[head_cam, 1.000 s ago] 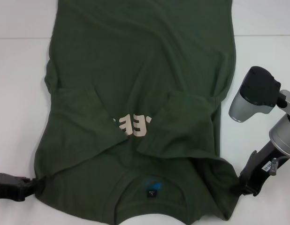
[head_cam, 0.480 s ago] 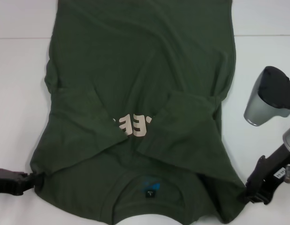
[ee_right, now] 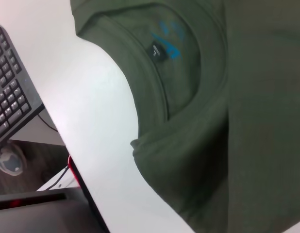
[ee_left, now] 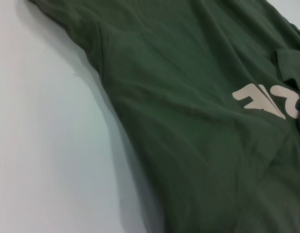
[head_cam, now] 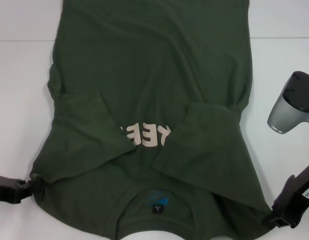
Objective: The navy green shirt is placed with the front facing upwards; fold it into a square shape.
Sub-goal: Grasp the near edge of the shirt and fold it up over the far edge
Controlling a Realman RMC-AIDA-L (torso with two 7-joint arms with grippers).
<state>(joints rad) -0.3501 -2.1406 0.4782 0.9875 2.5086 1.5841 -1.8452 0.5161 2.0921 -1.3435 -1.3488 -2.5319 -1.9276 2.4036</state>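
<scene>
Both pincers have drawn outward since a second ago, stretching the shoulder line of the navy green shirt [head_cam: 149, 100] wider; more of the pale lettering [head_cam: 144, 135] now shows between the two folded-in sleeves.

From the head camera, the shirt lies flat on the white counter [head_cam: 19, 100], collar toward the near edge and hem running off the far edge of the view. The left pincer [head_cam: 28, 187] sits at the near left corner of the shirt, closed on a bunched tip of fabric at the shoulder. The right pincer [head_cam: 274, 220] is at the near right corner, touching the shirt's stretched-out shoulder point; it is clamped on the cloth. A small dark neck label [head_cam: 158, 208] with a blue mark lies inside the collar.

From the left wrist camera, the shirt [ee_left: 198, 121] covers most of the view, with part of the lettering [ee_left: 264, 99] visible and bare counter [ee_left: 43, 145] beside it.

From the right wrist camera, the collar [ee_right: 155, 82] and label [ee_right: 156, 51] show near the counter's [ee_right: 91, 97] edge, with a black keyboard [ee_right: 11, 92] beyond that edge.
</scene>
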